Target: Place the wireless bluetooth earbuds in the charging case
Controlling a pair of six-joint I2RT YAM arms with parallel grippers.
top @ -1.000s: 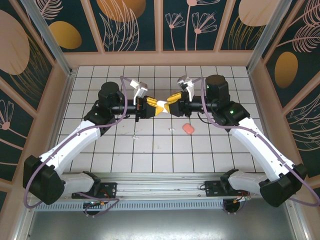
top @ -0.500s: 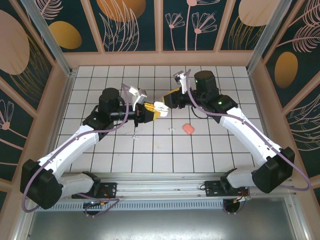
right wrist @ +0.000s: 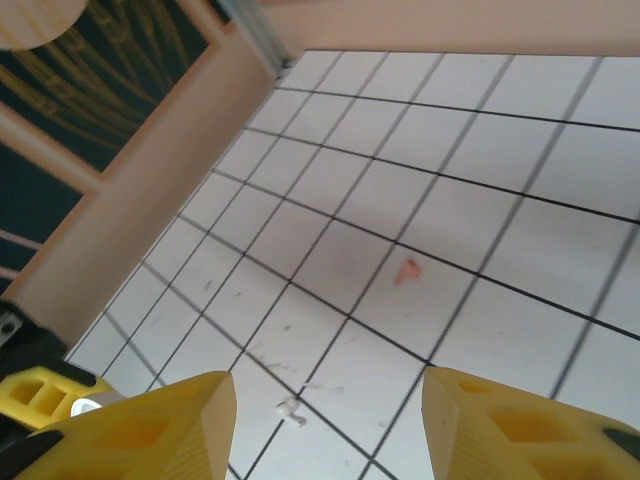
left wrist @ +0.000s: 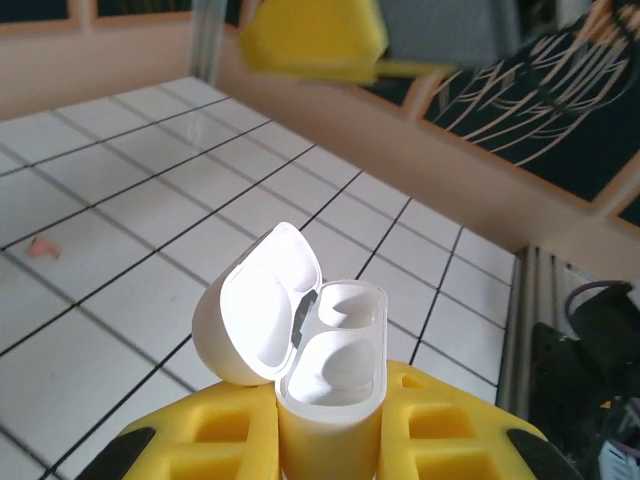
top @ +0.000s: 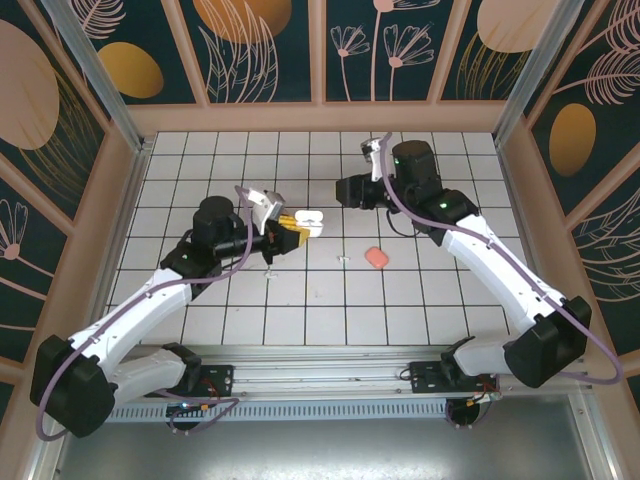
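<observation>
Earbuds (right wrist: 407,271) lie on tiles (right wrist: 480,150), apart from parted right jaws; left jaws clamp the charging case (left wrist: 335,365).

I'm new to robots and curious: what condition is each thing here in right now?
White plastic charging case: lid open, both wells empty.
Left hand: shut on that case.
Right hand: open, empty.
Salmon-pink rounded case: lying flat, apparently closed.
Tiny pink earbud: lying loose, uncased.

charging case (left wrist: 331,365) base hidden in left pincer (left wrist: 330,435), pink speck (right wrist: 406,271) blurred
</observation>
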